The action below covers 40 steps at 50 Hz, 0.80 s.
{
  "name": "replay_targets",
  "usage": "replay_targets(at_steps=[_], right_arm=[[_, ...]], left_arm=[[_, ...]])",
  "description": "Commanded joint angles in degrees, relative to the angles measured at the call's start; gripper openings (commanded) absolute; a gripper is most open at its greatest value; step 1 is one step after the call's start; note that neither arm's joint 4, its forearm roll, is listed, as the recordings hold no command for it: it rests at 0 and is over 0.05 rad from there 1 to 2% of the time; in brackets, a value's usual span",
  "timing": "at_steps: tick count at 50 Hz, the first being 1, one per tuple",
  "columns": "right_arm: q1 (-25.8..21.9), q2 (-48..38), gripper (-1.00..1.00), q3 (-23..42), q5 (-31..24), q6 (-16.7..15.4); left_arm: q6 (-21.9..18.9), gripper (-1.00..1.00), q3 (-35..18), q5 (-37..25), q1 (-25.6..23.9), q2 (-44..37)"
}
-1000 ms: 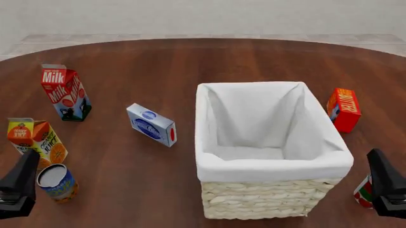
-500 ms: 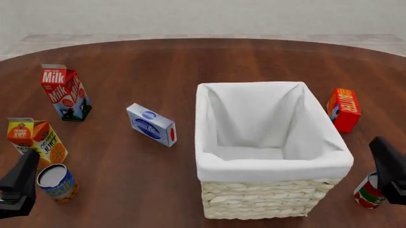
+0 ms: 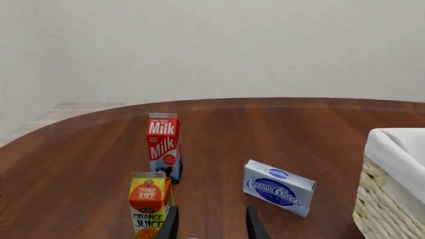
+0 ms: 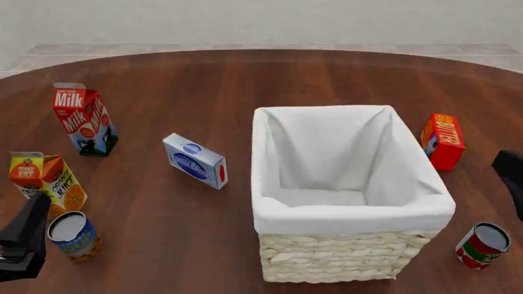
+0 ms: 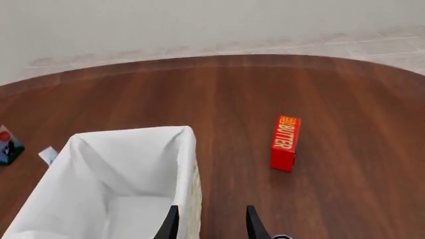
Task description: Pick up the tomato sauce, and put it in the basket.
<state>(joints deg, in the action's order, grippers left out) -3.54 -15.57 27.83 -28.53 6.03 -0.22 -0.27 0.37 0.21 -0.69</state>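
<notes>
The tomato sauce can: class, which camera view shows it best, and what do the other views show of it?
The front view: the tomato sauce stands whole and unblocked, right of the basket. Neither wrist view shows it clearly.

A round table (image 4: 204, 79) of dark reddish-brown wood with a lengthwise grain fills most of the front view, its curved far edge arcing from 9 o'clock through 12 to 3 o'clock. Beyond that edge lies a floor (image 4: 73, 50) of pale beige tiles with faint joints, seen as a narrow band. Behind it rises a plain off-white wall (image 4: 261, 18), unmarked. The light is soft and even, casting only faint shadows on the wood.
</notes>
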Motion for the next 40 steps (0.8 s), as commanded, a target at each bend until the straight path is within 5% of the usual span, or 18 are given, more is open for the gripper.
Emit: replay_targets(at_steps=[1, 16, 40], right_arm=[[0.04, -3.45, 1.00, 7.15, -8.22, -0.35], [0.69, -8.06, 1.00, 13.76, -16.69, -0.93], [3.20, -11.02, 1.00, 9.87, -20.07, 0.47]], left_arm=[[-0.08, 1.00, 0.06, 0.12, 0.00, 0.01], [-0.03, 1.00, 0.19, 0.82, 0.00, -0.65], [-0.05, 1.00, 0.12, 0.22, -0.01, -0.09]])
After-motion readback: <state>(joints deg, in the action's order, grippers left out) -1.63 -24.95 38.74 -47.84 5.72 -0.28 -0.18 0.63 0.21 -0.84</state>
